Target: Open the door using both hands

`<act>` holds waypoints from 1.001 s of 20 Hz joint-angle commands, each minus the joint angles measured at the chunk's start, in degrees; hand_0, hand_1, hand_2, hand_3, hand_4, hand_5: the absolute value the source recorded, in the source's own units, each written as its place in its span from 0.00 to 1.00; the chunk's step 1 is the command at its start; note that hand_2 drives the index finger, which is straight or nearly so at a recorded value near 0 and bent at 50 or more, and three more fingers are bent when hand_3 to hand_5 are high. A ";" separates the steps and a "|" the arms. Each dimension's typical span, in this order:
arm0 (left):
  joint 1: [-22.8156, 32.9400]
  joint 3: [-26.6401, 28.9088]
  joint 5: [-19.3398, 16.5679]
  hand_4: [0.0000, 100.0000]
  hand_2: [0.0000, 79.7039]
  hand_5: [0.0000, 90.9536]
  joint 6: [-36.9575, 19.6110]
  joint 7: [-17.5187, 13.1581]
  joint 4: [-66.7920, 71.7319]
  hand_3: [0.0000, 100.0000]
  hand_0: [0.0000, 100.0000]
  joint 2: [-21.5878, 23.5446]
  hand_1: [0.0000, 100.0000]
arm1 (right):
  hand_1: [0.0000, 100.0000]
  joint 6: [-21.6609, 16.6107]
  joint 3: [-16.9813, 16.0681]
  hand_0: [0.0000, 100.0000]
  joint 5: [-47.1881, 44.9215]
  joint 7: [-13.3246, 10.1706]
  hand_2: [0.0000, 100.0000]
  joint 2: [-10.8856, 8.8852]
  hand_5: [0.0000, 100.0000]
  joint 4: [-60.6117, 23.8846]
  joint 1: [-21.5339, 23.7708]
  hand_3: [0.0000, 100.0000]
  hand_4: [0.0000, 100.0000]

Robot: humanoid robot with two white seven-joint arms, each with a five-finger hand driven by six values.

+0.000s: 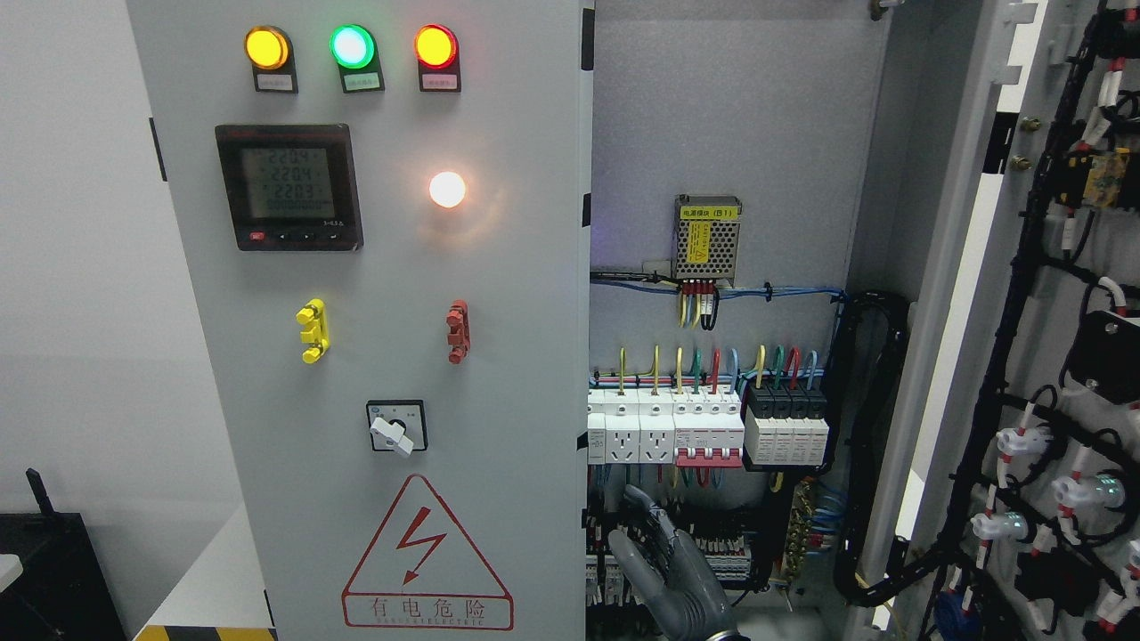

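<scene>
Just right of the left door's (392, 356) edge, one grey hand (663, 565) was raised, fingers loosely extended, nothing held. Live breakers (708, 432) above it could be struck if it were pushed inward.

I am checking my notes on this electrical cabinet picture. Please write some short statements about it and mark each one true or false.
1. The grey right cabinet door with black cable bundles inside stands swung open. True.
2. The grey left cabinet door with the red triangular warning sign is also wide open. False: it faces the camera, closed or nearly closed.
3. Three round lamps at the top of the left door, yellow, green and red, are lit. True.
4. The dark grey robot hand grips the white rotary switch. False: the hand is raised at the bottom, in front of the open interior, apart from the switch.
5. Two robot hands are visible. False: only one shows.
</scene>
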 commanded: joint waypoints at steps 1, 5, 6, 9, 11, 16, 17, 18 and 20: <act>0.00 0.00 -1.67 0.00 0.00 0.00 0.01 -0.03 -0.70 0.00 0.12 -1.85 0.39 | 0.39 -0.11 1.37 0.12 -0.56 0.02 0.00 1.28 0.00 -0.20 0.13 0.00 0.00; 0.00 0.00 -1.67 0.00 0.00 0.00 0.01 -0.03 -0.70 0.00 0.12 -1.93 0.39 | 0.39 -0.11 1.64 0.12 -0.65 0.02 0.00 1.11 0.00 -0.56 -0.22 0.00 0.00; 0.00 0.00 -1.67 0.00 0.00 0.00 0.01 -0.03 -0.70 0.00 0.12 -1.93 0.39 | 0.39 -0.11 1.73 0.12 -0.82 0.10 0.00 1.11 0.00 -0.47 -0.23 0.00 0.00; 0.00 0.00 -1.67 0.00 0.00 0.00 0.01 -0.03 -0.70 0.00 0.12 -1.93 0.39 | 0.39 -0.02 1.99 0.12 -1.35 0.10 0.00 1.11 0.00 -0.47 -0.23 0.00 0.00; 0.00 0.00 -1.67 0.00 0.00 0.00 0.01 -0.03 -0.70 0.00 0.12 -1.93 0.39 | 0.39 -0.02 2.08 0.12 -1.35 0.10 0.00 0.93 0.00 -0.47 -0.40 0.00 0.00; 0.00 0.00 -1.67 0.00 0.00 0.00 0.01 -0.03 -0.70 0.00 0.12 -1.93 0.39 | 0.39 -0.02 2.08 0.12 -1.44 2.21 0.00 0.58 0.00 -0.56 -1.10 0.00 0.00; 0.00 0.00 -1.67 0.00 0.00 0.00 0.01 -0.03 -0.70 0.00 0.12 -1.93 0.39 | 0.39 -0.02 2.08 0.12 -1.52 2.30 0.00 0.58 0.00 -0.64 -1.10 0.00 0.00; 0.00 0.00 -1.67 0.00 0.00 0.00 0.01 -0.03 -0.70 0.00 0.12 -1.93 0.39 | 0.39 -0.02 2.08 0.12 -1.96 2.39 0.00 0.58 0.00 -0.56 -1.19 0.00 0.00; 0.00 0.00 -1.67 0.00 0.00 0.00 0.01 -0.03 -0.70 0.00 0.12 -1.93 0.39 | 0.39 -0.02 2.08 0.12 -3.19 2.39 0.00 0.23 0.00 -0.47 -1.63 0.00 0.00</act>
